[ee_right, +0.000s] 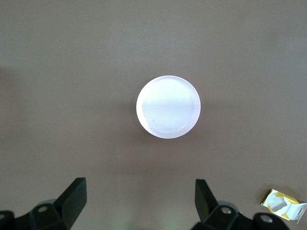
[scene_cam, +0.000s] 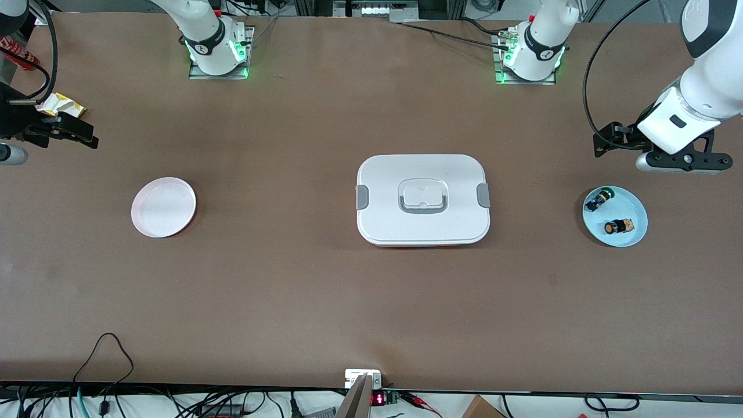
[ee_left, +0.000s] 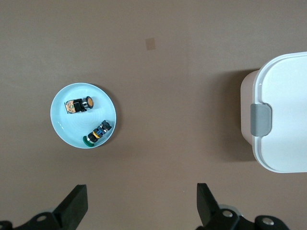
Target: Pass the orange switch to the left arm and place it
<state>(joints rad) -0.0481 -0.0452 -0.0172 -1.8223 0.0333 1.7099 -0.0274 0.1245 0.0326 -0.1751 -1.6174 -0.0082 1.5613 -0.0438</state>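
Bench [scene_cam: 325, 302] matt brown, smooth. Box [scene_cam: 423, 200] white plastic, slight sheen, grey plastic clips. Blue plate [scene_cam: 631, 200] glossy, smooth. Pink plate [scene_cam: 163, 207] smooth, semi-gloss. Arms [scene_cam: 705, 87] glossy white plastic shells.

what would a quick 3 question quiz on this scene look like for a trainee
1. True or false: the orange switch lies on the pink plate.
2. Which thing stands between the two plates? A) the white box B) a cup C) a drawer
3. Fill in: the left gripper is ____ and holds nothing.

Key
1. False. It lies on the blue plate, beside the blue and green switch, toward the left arm's end of the table.
2. A.
3. Open. It hangs above the table near the blue plate. The right gripper is open too, above the table near the pink plate.
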